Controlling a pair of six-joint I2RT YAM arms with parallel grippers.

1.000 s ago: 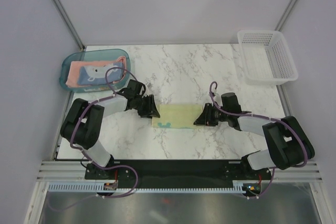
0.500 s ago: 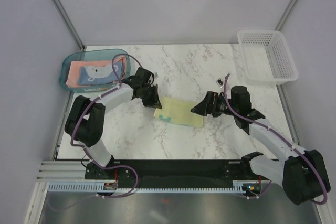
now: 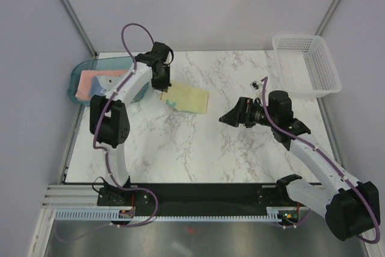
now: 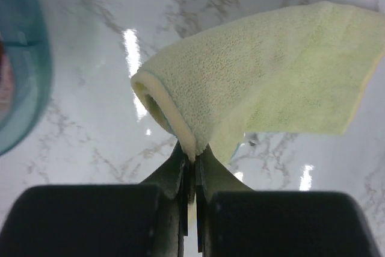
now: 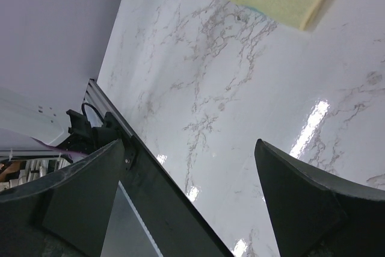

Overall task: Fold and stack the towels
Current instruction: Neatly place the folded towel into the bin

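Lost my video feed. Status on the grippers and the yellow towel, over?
Left gripper shut on yellow towel, pinched at its fold, beside tray. Right gripper open, empty, clear of towel. Nothing in the way.

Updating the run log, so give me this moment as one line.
left gripper shut on yellow towel | towel near teal tray | right gripper open, empty | pink towel in tray

A robotics lab cell: lilac panels [image 3: 210,4] and metal frame posts [image 3: 69,10] are enclosing a marble-patterned surface [image 3: 198,154], two arms [image 3: 310,151] sitting bolted to a rail [image 3: 69,195] well apart from the right gripper [image 3: 223,118].
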